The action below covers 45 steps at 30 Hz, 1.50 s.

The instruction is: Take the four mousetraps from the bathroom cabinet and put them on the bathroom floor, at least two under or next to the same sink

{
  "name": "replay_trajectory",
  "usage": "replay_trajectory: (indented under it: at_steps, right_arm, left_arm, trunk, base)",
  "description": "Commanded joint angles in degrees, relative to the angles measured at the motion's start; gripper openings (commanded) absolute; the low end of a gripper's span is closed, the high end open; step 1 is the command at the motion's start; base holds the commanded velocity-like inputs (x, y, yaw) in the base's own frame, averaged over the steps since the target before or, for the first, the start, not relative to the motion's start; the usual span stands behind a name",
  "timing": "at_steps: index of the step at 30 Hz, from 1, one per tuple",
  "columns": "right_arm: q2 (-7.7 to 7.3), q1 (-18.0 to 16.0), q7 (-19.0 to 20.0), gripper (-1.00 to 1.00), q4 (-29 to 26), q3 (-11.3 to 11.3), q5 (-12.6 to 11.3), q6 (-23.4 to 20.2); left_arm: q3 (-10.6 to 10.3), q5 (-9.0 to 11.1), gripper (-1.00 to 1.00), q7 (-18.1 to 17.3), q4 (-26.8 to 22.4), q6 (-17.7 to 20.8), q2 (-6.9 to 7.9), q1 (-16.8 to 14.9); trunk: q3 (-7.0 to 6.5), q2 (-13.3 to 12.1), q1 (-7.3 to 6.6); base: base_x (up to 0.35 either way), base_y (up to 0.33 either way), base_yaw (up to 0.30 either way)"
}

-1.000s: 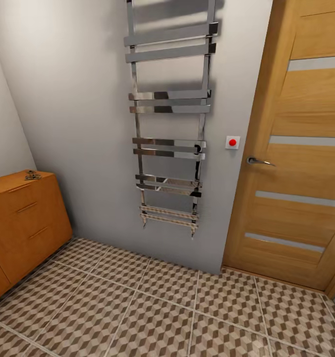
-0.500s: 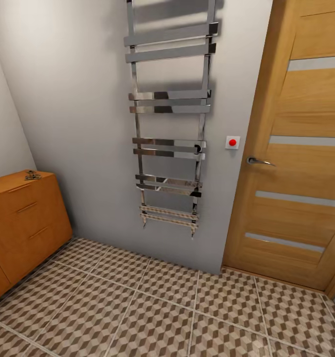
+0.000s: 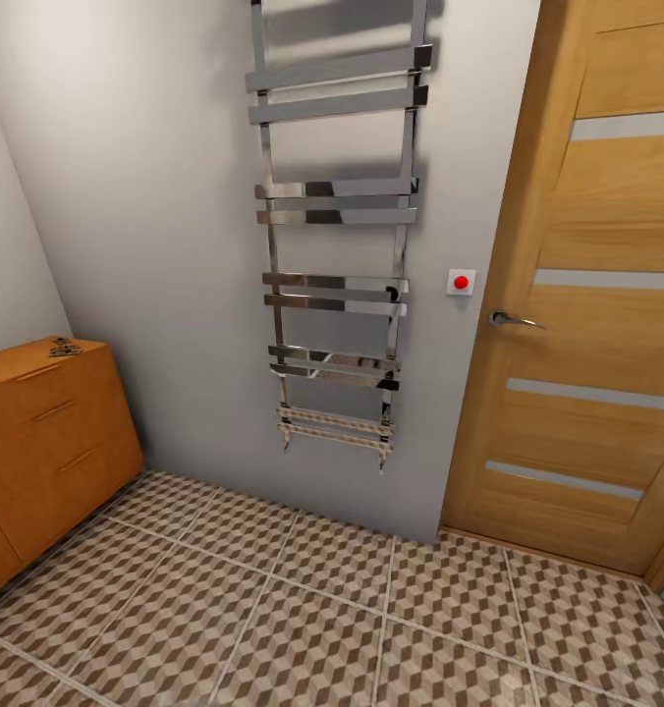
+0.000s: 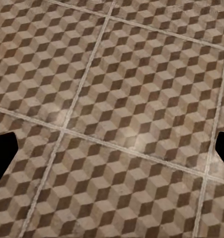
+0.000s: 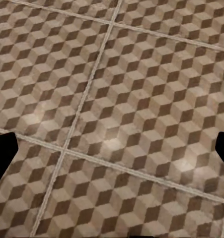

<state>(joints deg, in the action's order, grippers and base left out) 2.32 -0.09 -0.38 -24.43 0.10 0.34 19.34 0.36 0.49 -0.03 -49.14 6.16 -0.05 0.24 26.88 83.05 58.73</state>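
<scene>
You face a grey wall with a chrome towel radiator [image 3: 334, 226] and a wooden door [image 3: 587, 295] on the right side. The cabinet [image 3: 47, 442] stands low at the left edge of the head view, and one small dark wire object, probably a mousetrap [image 3: 64, 347], lies on its top near the back corner. The other mousetraps I cannot find.

Both wrist cameras look down at the bathroom floor [image 3: 371, 619]. The left gripper [image 4: 112, 148] and the right gripper [image 5: 112, 148] have their fingers spread wide, holding nothing.

Turn the base to the left until the cabinet top is central, drive close, and only then lower one arm from above.
</scene>
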Motion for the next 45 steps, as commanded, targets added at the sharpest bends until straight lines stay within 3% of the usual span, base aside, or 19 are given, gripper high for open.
replay_trajectory:
  at_steps: [1,8,12,18,19,21,33,39,45]
  right_arm:
    - [-0.01,0.00,-0.02,1.00,-3.16,0.06,0.05,-0.42]
    - [-0.03,0.00,-0.03,1.00,-16.03,0.08,0.14,-5.37]
    - [0.03,0.00,-0.02,1.00,-25.48,0.13,0.15,-11.48]
    - [0.22,-0.07,0.02,1.00,-36.25,0.17,0.13,-19.01]
    - [0.29,-0.30,-0.01,1.00,-39.97,0.32,0.45,-21.13]
    - [0.44,-0.96,-0.10,1.00,-42.31,0.64,1.36,-22.22]
    - [2.32,-2.81,-1.41,1.00,-44.94,1.49,9.51,-22.35]
    - [2.16,-2.88,-1.65,1.00,-45.86,1.64,10.81,-16.31]
    - [2.21,-2.90,-1.71,1.00,-46.70,1.68,10.99,-13.79]
  left_arm:
    - [0.03,0.05,1.00,0.04,-2.82,1.20,0.05,0.03]
    - [0.07,0.04,1.00,0.11,-13.05,8.12,0.13,-0.01]
    - [0.08,0.04,1.00,0.12,-18.07,11.01,0.14,-0.09]
    - [0.08,0.01,1.00,0.12,-20.96,12.09,0.02,-0.22]
    - [0.08,-0.02,1.00,0.12,-21.94,12.28,-0.20,-0.34]
    - [0.08,-0.08,1.00,0.12,-23.10,12.41,-0.45,-0.42]
    - [-0.03,-0.28,1.00,-0.04,-24.33,12.55,-0.69,-0.50]
    - [-0.29,-0.20,1.00,-0.01,-24.14,12.56,-1.41,-0.51]
    - [-0.40,-0.15,1.00,-0.07,-23.34,12.56,-1.99,-0.51]
  trunk:
    - [0.05,0.03,0.00]
    - [0.05,0.03,0.00]
    - [0.05,0.03,0.00]
    - [0.05,0.03,0.00]
    - [0.05,0.03,0.00]
    - [0.05,0.03,0.00]
    - [0.05,0.03,0.00]
    - [0.05,0.03,0.00]
    - [0.05,0.03,0.00]
  base:
    - [0.000,0.000,0.000]
    - [0.000,0.000,0.000]
    - [0.000,0.000,0.000]
    - [0.000,0.000,0.000]
    - [0.000,0.000,0.000]
    - [0.000,0.000,0.000]
    - [0.000,0.000,0.000]
    - [0.000,0.000,0.000]
    - [0.000,0.000,0.000]
